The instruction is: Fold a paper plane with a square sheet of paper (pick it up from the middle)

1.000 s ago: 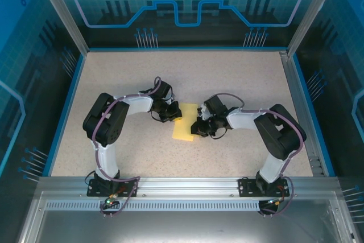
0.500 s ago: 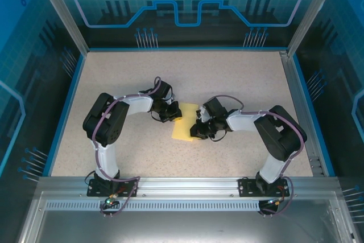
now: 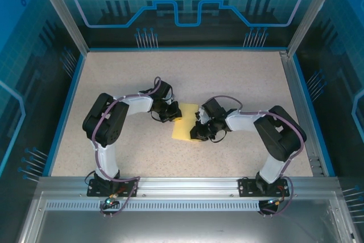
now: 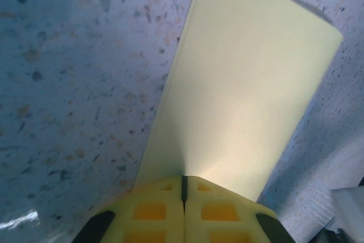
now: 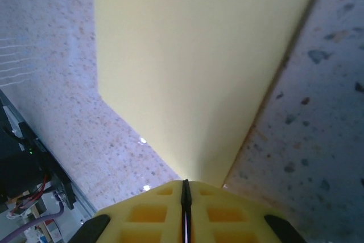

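The square sheet of paper (image 3: pixel 185 123) lies folded into a pale yellow rectangle on the speckled table, between my two arms. My left gripper (image 3: pixel 174 113) is shut, its tips down on the sheet's far left edge. In the left wrist view the paper (image 4: pixel 250 83) stretches flat away from the shut gripper (image 4: pixel 183 179), with a layered edge on its left side. My right gripper (image 3: pixel 198 131) is slightly open at the sheet's near right edge. From the right wrist, the paper (image 5: pixel 193 55) runs flat ahead of that gripper (image 5: pixel 185 184). Whether either jaw pinches paper cannot be told.
The speckled table (image 3: pixel 227 78) has a blue rim and glass walls on three sides. An aluminium rail (image 3: pixel 187 185) with the arm bases runs along the near edge. Cables and a base (image 5: pixel 25 180) show at the lower left of the right wrist view.
My right gripper has slid a little toward the near edge along the paper's right side. The left gripper and the paper have stayed in place.
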### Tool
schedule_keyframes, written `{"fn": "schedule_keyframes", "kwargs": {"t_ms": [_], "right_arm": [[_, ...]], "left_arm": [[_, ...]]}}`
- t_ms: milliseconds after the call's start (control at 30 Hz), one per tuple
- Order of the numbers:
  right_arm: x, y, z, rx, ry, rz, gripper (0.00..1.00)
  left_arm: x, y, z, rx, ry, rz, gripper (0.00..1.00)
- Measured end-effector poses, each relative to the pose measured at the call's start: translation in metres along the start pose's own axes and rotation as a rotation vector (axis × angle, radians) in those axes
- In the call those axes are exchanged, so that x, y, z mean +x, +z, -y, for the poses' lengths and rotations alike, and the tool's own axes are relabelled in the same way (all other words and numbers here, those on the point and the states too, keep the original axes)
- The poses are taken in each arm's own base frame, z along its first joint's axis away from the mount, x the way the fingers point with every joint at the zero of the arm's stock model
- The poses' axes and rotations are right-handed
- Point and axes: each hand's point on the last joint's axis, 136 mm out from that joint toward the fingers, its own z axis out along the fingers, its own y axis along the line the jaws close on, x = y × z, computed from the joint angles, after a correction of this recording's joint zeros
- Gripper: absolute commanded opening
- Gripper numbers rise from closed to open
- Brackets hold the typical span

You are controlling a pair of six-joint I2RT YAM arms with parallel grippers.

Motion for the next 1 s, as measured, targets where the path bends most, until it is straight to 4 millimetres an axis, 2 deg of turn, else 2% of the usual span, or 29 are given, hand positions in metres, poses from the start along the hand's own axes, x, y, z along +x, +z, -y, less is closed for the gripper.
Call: {"fn": "schedule_keyframes", "kwargs": {"t_ms": [67, 167, 300, 367, 433, 567, 700, 767, 1000], "right_arm": [[-0.006, -0.01, -0.008, -0.005, -0.017, 0.03, 0.13], [-0.018, -0.026, -0.015, 0.009, -0.044, 0.082, 0.19], [-0.031, -0.039, -0.012, 0.082, -0.053, 0.131, 0.22], [-0.033, -0.045, -0.004, 0.126, -0.035, 0.152, 0.23], [-0.034, -0.051, 0.006, 0.167, -0.004, 0.17, 0.25], [-0.032, -0.056, 0.028, 0.23, 0.076, 0.201, 0.25], [-0.025, -0.055, 0.046, 0.281, 0.16, 0.208, 0.28], [-0.024, -0.055, 0.05, 0.292, 0.197, 0.217, 0.3], [-0.028, -0.057, 0.048, 0.287, 0.233, 0.241, 0.3]], "left_arm": [[0.001, -0.007, 0.003, -0.004, 0.002, 0.008, 0.18], [-0.001, -0.031, 0.019, 0.017, 0.021, 0.063, 0.24], [-0.001, -0.072, 0.043, 0.077, 0.063, 0.165, 0.26], [0.001, -0.083, 0.047, 0.093, 0.077, 0.192, 0.26], [0.005, -0.086, 0.044, 0.092, 0.077, 0.2, 0.27], [0.015, -0.076, 0.025, 0.058, 0.039, 0.167, 0.27], [0.019, -0.076, 0.022, 0.047, 0.034, 0.157, 0.27], [0.02, -0.08, 0.022, 0.048, 0.049, 0.16, 0.27], [0.021, -0.098, 0.019, 0.069, 0.054, 0.199, 0.3]]}}
